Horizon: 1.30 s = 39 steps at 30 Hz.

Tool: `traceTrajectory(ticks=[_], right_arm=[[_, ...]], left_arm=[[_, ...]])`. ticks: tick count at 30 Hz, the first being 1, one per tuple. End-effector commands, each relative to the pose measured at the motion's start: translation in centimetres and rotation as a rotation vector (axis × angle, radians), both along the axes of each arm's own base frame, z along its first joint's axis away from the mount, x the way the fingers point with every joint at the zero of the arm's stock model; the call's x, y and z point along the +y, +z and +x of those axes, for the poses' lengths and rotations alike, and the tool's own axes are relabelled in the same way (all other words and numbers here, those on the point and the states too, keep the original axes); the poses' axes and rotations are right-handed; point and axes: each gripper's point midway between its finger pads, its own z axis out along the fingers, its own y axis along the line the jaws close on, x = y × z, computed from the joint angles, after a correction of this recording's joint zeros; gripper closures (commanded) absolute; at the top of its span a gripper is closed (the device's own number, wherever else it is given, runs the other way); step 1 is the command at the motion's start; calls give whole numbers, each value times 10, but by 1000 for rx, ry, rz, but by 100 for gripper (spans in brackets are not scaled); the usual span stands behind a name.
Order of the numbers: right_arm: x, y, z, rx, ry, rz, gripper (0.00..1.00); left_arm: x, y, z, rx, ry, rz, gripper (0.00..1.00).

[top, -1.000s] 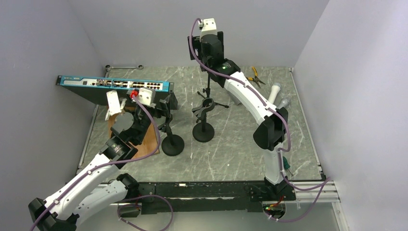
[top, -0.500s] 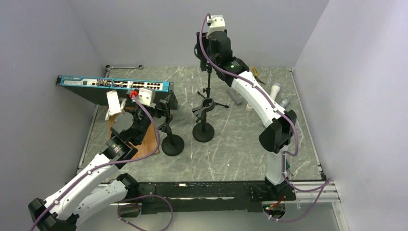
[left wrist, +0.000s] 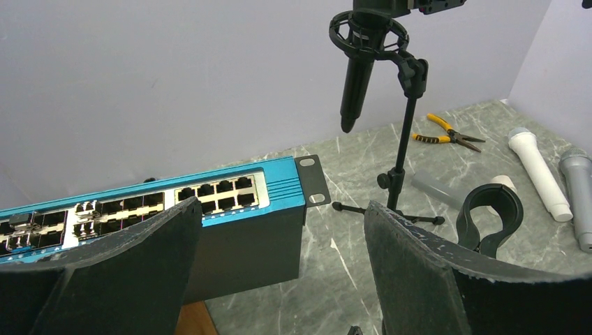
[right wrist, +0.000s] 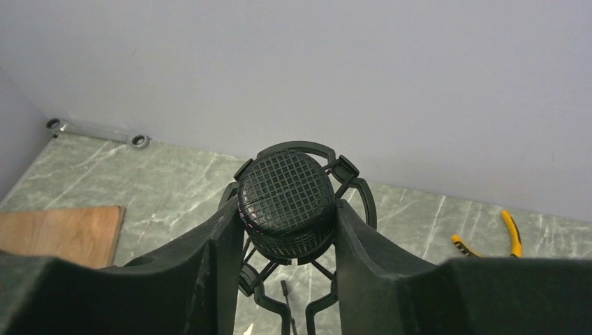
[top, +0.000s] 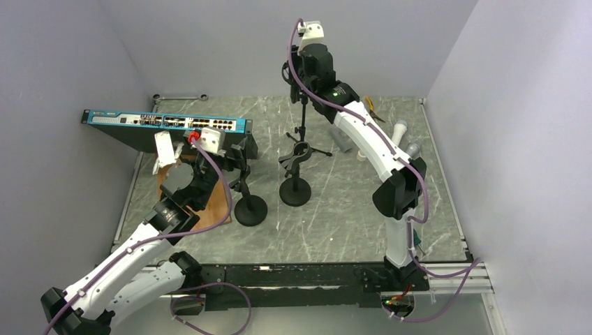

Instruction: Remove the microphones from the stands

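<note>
Right tool pinches microphone at mesh head — rigid, likely light, grille dents; ease your squeeze, lift straight. Left tool spread wide.

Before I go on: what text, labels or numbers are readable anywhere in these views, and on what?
No text can be read.
On the network switch: small pale print at the left end of its front panel, too small to read.
On the black microphone: no print shows.
On the white microphone and the grey microphone: no print shows.
</note>
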Motion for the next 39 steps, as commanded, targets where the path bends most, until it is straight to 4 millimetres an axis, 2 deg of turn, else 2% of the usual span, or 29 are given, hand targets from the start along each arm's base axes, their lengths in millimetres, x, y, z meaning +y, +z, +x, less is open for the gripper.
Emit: traceTrajectory(ticks=[1, 4, 10, 18, 21, 28, 32, 36, 37, 39], right_arm=[[0, 24, 3, -42, 13, 33, 67], [1, 35, 1, -53, 27, 43, 76], [-4, 81, -14, -133, 48, 83, 90], [-18, 133, -34, -228, 53, 120, 94], [-26, 157, -47, -268, 52, 143, 95], [-61, 208, -92, -363, 29, 197, 98], [-85, 228, -119, -402, 0, 212, 100], [-117, 237, -148, -444, -58, 219, 100], [-123, 227, -150, -436, -79, 189, 100], [-139, 219, -158, -433, -129, 158, 100]], left_arm=[[3, 30, -6, -57, -13, -55, 11], [3, 30, -6, -57, -13, -56, 11], [1, 29, -6, -54, -19, -55, 11], [1, 28, -5, -49, -16, -53, 11], [0, 27, -4, -45, -18, -52, 11], [-2, 26, -4, -40, -25, -52, 11], [-2, 26, -3, -39, -23, -50, 11], [-1, 25, -3, -37, -20, -49, 11], [-2, 25, -3, -37, -20, -51, 11], [-2, 24, -3, -36, -23, -52, 11]])
